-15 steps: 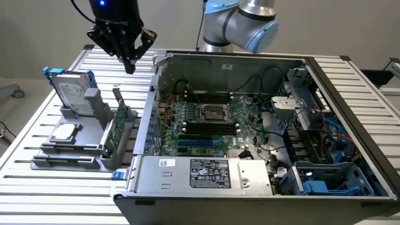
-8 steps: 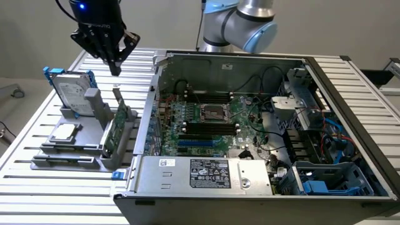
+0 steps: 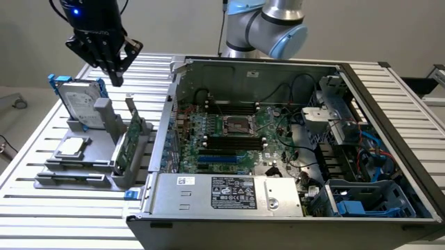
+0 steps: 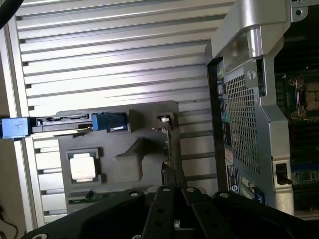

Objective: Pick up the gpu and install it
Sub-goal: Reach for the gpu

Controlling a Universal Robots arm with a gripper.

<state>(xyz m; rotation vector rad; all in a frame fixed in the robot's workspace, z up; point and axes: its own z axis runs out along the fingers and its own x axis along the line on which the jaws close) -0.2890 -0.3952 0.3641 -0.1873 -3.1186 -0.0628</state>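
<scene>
"Gpu (image 3: 127, 146) position?"
"Upright on edge in the grey holder (image 3: 70, 169), below the gripper (image 3: 116, 78). Its fingers are pressed together, empty, well clear of it."
"Handling?"
"Judged light, stiff, fragile. Grip the bare top edge near the silver bracket (image 3: 130, 110), avoiding components."

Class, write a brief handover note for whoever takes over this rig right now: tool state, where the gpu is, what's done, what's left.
Tool: shut, empty, in the air above the grey holder.
gpu: upright on edge in that holder, on the exterior view's left of the open computer case.
Done: nothing yet; gpu untouched.
Left: pick-up and installation in the case.
</scene>
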